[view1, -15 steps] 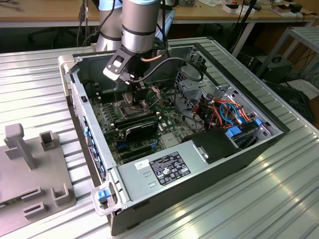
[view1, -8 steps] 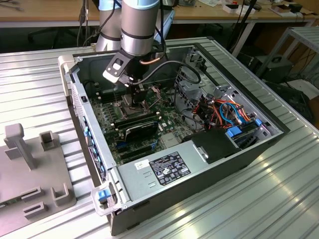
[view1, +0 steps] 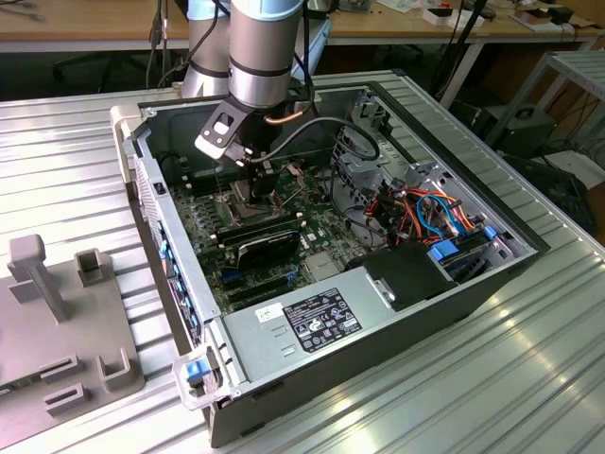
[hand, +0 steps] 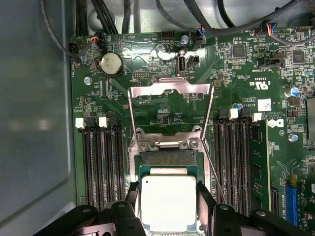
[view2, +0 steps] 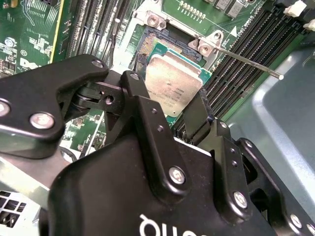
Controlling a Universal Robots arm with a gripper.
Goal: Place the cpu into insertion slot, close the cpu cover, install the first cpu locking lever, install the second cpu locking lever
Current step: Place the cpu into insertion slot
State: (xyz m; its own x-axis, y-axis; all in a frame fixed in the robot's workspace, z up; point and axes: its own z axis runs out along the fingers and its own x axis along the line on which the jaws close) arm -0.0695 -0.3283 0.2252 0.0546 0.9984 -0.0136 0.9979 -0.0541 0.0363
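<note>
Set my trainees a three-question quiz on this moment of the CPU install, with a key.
1. True or false: the cpu cover is closed over the cpu.
2. What is the gripper shut on? A) the cpu B) a memory slot C) a cable
3. Fill in: the cpu is at the ____, whose dark contacts still show beside it.

Key: 1 false, it stands open; 2 A; 3 insertion slot.
</note>
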